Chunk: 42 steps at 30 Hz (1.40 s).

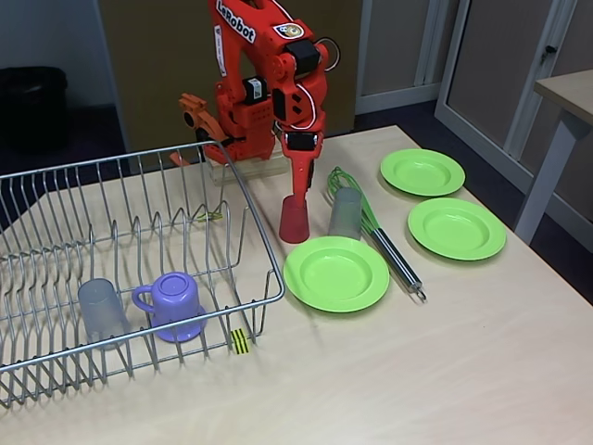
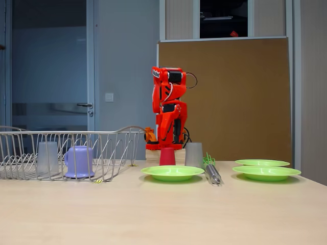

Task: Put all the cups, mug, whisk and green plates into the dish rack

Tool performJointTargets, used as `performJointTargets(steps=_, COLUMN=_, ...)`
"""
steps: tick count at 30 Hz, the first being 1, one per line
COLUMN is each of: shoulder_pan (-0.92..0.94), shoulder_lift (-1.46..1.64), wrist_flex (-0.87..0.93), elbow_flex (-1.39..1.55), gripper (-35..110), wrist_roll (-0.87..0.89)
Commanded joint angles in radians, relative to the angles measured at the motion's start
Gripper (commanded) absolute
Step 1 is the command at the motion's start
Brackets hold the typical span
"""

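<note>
On the pale wooden table (image 1: 445,371), the silver wire dish rack (image 1: 56,250) fills the left part in both fixed views, its near corner carrying a yellow-and-black striped tag (image 1: 240,341). Inside it, near the front rim, a translucent grey cup (image 1: 102,310) stands mouth down just beside an upside-down lilac mug (image 1: 171,305), handle pointing left; the rest of the rack's prongs stand free. Right of the rack lie three lime-green plates: one (image 1: 336,273) close to the rack's corner, one (image 1: 457,228) toward the table's right edge, one (image 1: 422,171) farther back. Wide bare tabletop stretches along the front edge.

Between the near plate and the arm's base stand a short red cup (image 1: 295,220) and a second grey cup (image 1: 345,213), both inverted and near each other. The whisk (image 1: 375,230) lies behind and right of this grey cup, green wires toward the back, silver handle running forward between the plates.

The orange arm's gripper (image 1: 298,190) points straight down at the red cup's top; whether its fingers are closed on the cup I cannot tell.
</note>
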Motion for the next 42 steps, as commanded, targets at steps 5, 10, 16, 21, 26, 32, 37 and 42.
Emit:
performJointTargets(steps=5, shoulder_pan=-0.011, shoulder_lift=0.044, wrist_flex=-0.021, elbow_flex=0.057, gripper=37, wrist_roll=0.086)
performJointTargets(steps=10, shoulder_pan=-0.015, shoulder_lift=0.048, wrist_flex=-0.063, elbow_flex=0.089, gripper=37, wrist_roll=0.114)
performJointTargets(steps=16, shoulder_pan=-0.034, shoulder_lift=0.031, wrist_flex=-0.124, elbow_flex=0.127, gripper=36, wrist_roll=0.147)
performJointTargets(steps=21, shoulder_pan=-0.067, shoulder_lift=0.04, wrist_flex=-0.167, elbow_flex=0.172, gripper=36, wrist_roll=0.198)
performJointTargets(steps=26, shoulder_pan=-0.087, shoulder_lift=0.061, wrist_flex=-0.199, elbow_flex=0.216, gripper=36, wrist_roll=0.229)
performJointTargets(steps=32, shoulder_pan=-0.04, shoulder_lift=0.051, wrist_flex=-0.238, elbow_flex=0.232, gripper=35, wrist_roll=0.163)
performJointTargets(steps=37, shoulder_pan=-0.002, shoulder_lift=0.034, wrist_flex=-0.249, elbow_flex=0.225, gripper=35, wrist_roll=0.109)
performJointTargets(steps=42, shoulder_pan=0.032, shoulder_lift=0.021, wrist_flex=-0.25, elbow_flex=0.219, gripper=34, wrist_roll=0.064)
